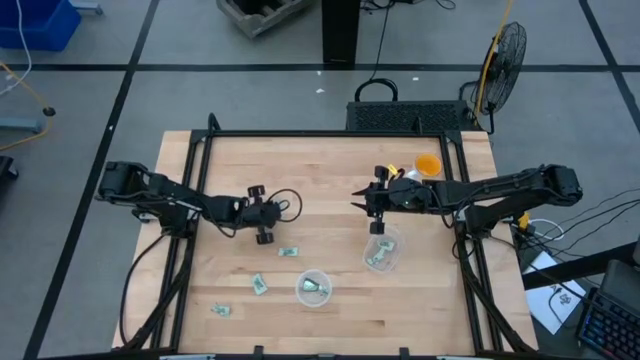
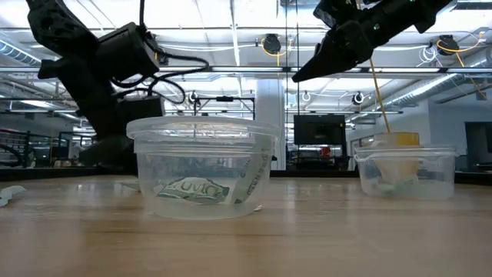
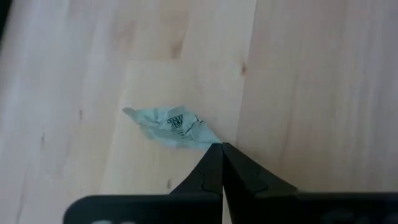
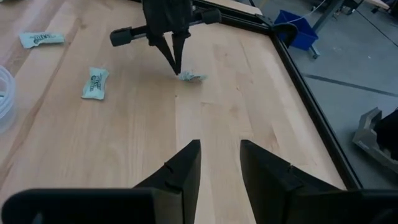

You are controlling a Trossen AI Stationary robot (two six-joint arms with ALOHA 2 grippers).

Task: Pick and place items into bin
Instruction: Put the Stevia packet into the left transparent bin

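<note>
Small green-and-white wrapped items lie on the wooden table: one (image 1: 289,252) by my left gripper, two more (image 1: 259,284) (image 1: 221,310) toward the near left. One clear cup (image 1: 313,288) holds an item, and another clear cup (image 1: 382,250) holds some too. My left gripper (image 3: 222,147) is shut, its tips at the pointed end of an item (image 3: 174,127). My right gripper (image 4: 219,163) hangs open and empty above the table, just beyond the far side of the second cup. My left gripper has its shut fingertips (image 3: 211,163) meeting on the pointed corner (image 3: 213,142) of the wrapped item, only at their very tips. The fingers slant down from above. The rest of the item lies flat on the table.
An orange cup (image 1: 427,165) stands at the far right, behind the right arm. A black frame (image 1: 320,134) borders the table. In the low view the near clear cup (image 2: 204,169) fills the middle. Bare wood lies between the two grippers.
</note>
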